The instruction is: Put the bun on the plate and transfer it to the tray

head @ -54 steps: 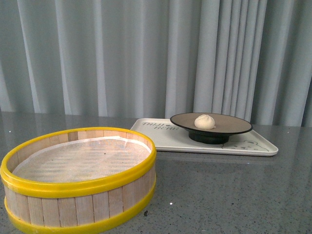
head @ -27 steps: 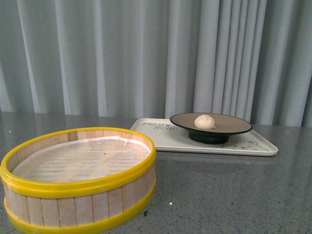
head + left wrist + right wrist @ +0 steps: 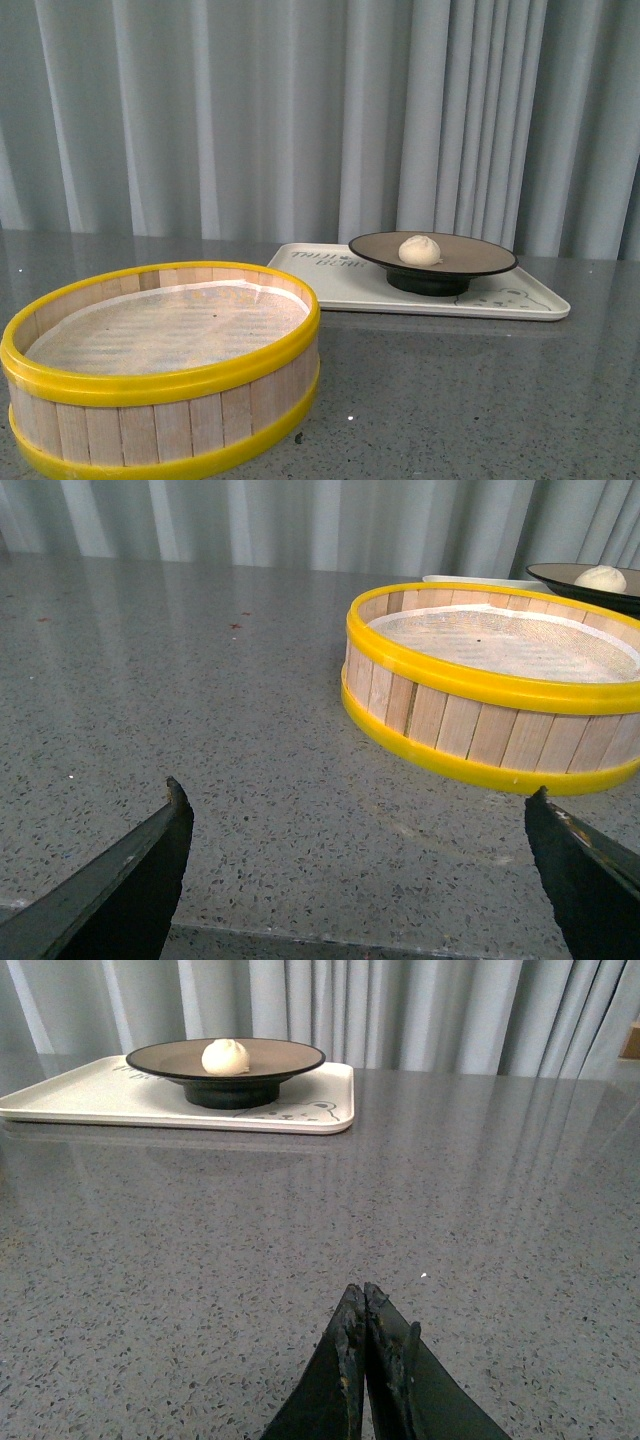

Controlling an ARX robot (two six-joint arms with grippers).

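Grey speckled surface point(image 3: 470, 390), right of centre: bun point(image 3: 419, 249) on plate point(image 3: 470, 262) on tray point(image 3: 520, 300); left pincer point(image 3: 355, 880) wide, right pincer point(image 3: 365, 1345) closed empty; a stray arm sweep could dislodge the plate.

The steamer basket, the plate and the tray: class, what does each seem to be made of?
Steamer basket: pale wooden slats between glossy yellow bands, likely plastic, with a white woven-looking liner.
Plate: probably glazed ceramic, matte tan inside, black rim and foot.
Tray: smooth cream surface with printed lettering, perhaps melamine or plastic.
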